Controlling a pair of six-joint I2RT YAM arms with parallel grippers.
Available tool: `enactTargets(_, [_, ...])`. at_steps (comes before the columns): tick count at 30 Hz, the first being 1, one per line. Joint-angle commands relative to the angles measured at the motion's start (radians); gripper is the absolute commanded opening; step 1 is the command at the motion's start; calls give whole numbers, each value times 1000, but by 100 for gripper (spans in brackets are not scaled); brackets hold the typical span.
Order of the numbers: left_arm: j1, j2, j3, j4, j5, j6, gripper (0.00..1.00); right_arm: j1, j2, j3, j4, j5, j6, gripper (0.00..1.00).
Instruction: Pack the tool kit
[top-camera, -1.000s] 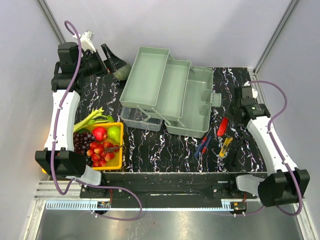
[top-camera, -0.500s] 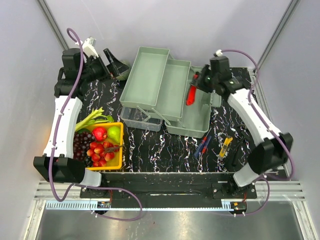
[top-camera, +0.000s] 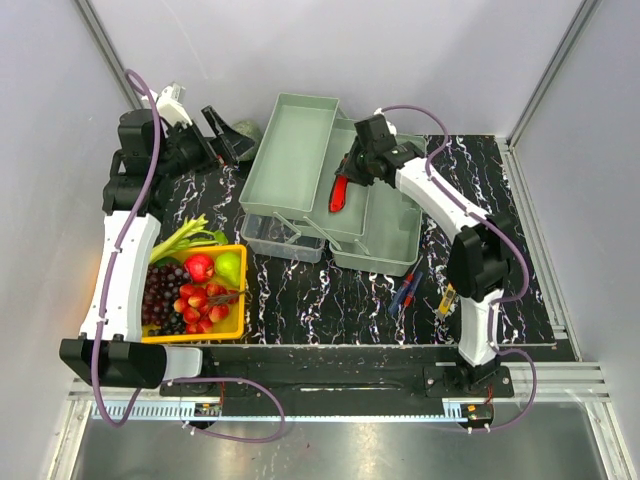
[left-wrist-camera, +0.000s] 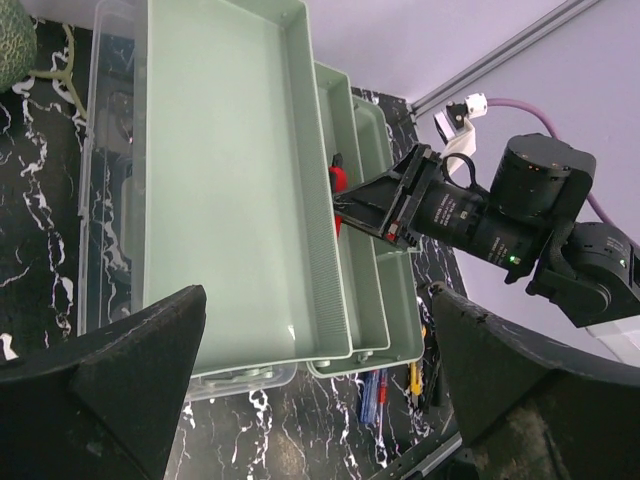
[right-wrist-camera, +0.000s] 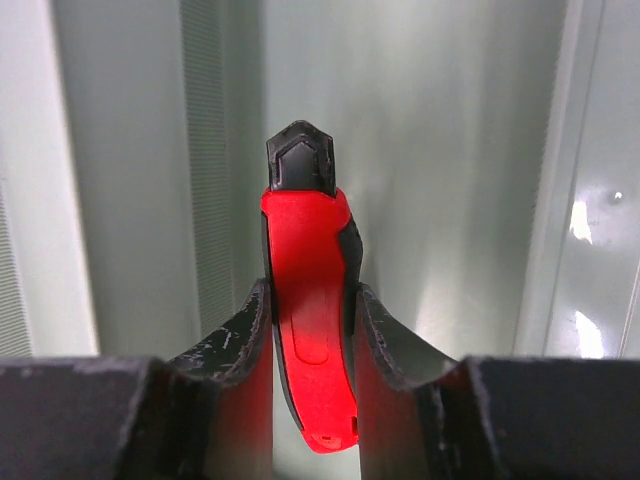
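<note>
Between the fingers (right-wrist-camera: 238, 345) of the right gripper (right-wrist-camera: 310, 292), pinched at mid-length: a red tool (right-wrist-camera: 305, 240), black-tipped, jutting past the fingertips toward the top of the wrist frame. Over the middle tray of the open pale green toolbox (top-camera: 295, 150), centre of the overhead frame. At upper left, left gripper (left-wrist-camera: 318, 310) spread wide, gripping nothing.

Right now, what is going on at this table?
The right tool is shut on a red cutter and holds it above the fold-out trays of the open toolbox. The left tool is open and holds nothing, off to the box's left. A blue-handled piece and a yellow one lie on the table in front of the box.
</note>
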Motion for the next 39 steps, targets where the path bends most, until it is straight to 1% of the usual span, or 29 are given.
enactTargets(1, [-2, -18, -12, 24, -21, 12, 99, 26, 18, 89, -42, 64, 48, 11])
enactTargets(3, [0, -16, -11, 23, -18, 15, 99, 28, 32, 101, -62, 81, 56, 13])
enactTargets(5, [0, -15, -11, 23, -16, 20, 99, 28, 50, 121, -88, 95, 56, 22])
enactTargets(6, [-2, -13, -12, 24, -18, 21, 99, 28, 57, 135, -96, 97, 54, 28])
enactTargets(9, [-2, -12, -12, 23, -15, 23, 99, 28, 64, 147, -113, 94, 56, 44])
enactTargets(11, [-2, -10, -12, 23, -10, 23, 99, 28, 61, 164, -137, 86, 57, 49])
enactTargets(15, [0, -10, -9, 20, -12, 27, 99, 28, 20, 158, -143, 84, 39, 57])
enactTargets(20, [-2, -1, -2, 18, 2, 27, 99, 26, -86, 118, -149, 112, 2, 59])
enactTargets(24, [-8, 1, 0, 18, 37, 26, 99, 14, -250, -7, -171, 222, -64, 64])
enactTargets(26, [-20, 4, 5, 18, 56, 30, 99, -12, -375, -105, -189, 273, -79, 68])
enactTargets(28, [-43, 8, 14, 16, 71, 35, 99, -63, -477, -191, -211, 284, -84, 71])
enactTargets(31, [-75, 24, 40, -5, 71, 50, 99, -171, -621, -325, -261, 290, -85, 75])
enactTargets(33, [-98, 34, 52, -25, 62, 59, 99, -236, -705, -417, -269, 291, -103, 82])
enactTargets(35, [-115, 39, 55, -37, 57, 67, 99, -297, -774, -503, -280, 305, -114, 91])
enactTargets(37, [-127, 40, 55, -49, 48, 76, 99, -328, -825, -569, -298, 318, -110, 99])
enactTargets(39, [-144, 40, 57, -62, 48, 87, 99, -365, -857, -619, -327, 313, -87, 99])
